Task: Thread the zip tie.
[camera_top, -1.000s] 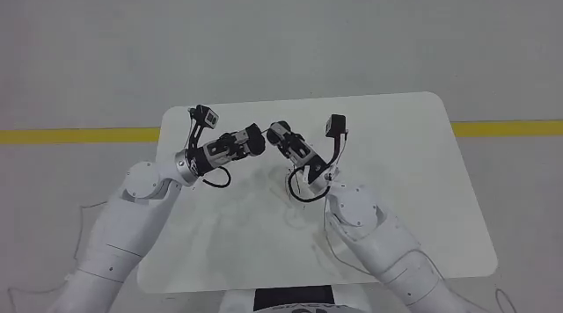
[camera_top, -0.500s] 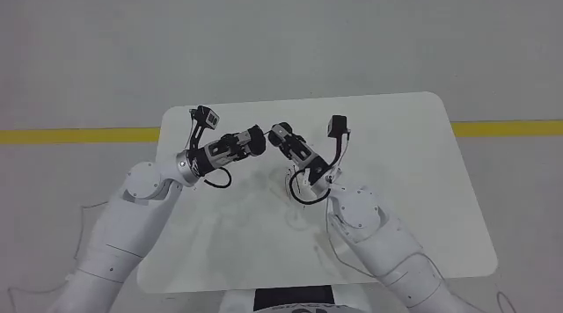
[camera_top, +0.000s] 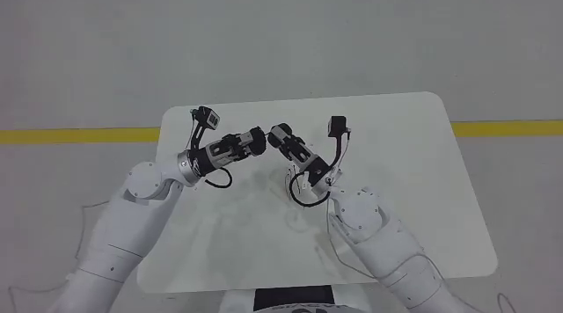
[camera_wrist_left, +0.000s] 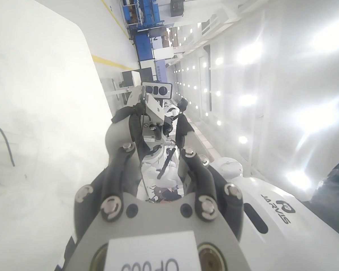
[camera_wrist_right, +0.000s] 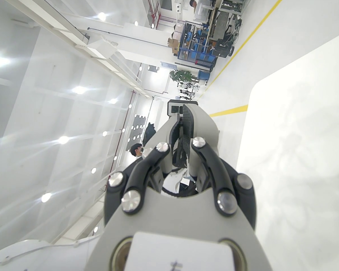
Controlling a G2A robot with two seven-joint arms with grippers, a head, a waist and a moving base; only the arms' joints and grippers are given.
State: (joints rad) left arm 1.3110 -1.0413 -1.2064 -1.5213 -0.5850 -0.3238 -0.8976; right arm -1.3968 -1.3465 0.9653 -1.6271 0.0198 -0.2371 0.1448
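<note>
Over the back middle of the white table [camera_top: 396, 137] my two grippers meet tip to tip. My left gripper [camera_top: 256, 140] [camera_wrist_left: 155, 119] is open, its black fingers [camera_wrist_left: 183, 131] standing apart. A thin black strip, apparently the zip tie [camera_wrist_left: 165, 164], runs in the gap between them, and the right arm's wrist shows just beyond. My right gripper [camera_top: 276, 132] [camera_wrist_right: 183, 131] is shut, its pads pressed together on what looks like the thin black tie. The tie is too small to make out in the top view.
Another black zip tie [camera_wrist_left: 6, 142] lies flat on the table near the right wrist. A black cable [camera_top: 299, 194] loops under the right wrist. The table's right half and front are bare white surface.
The two grippers have drawn slightly closer together. The thin black line that stuck out above the left gripper earlier is now hidden between the grippers.
</note>
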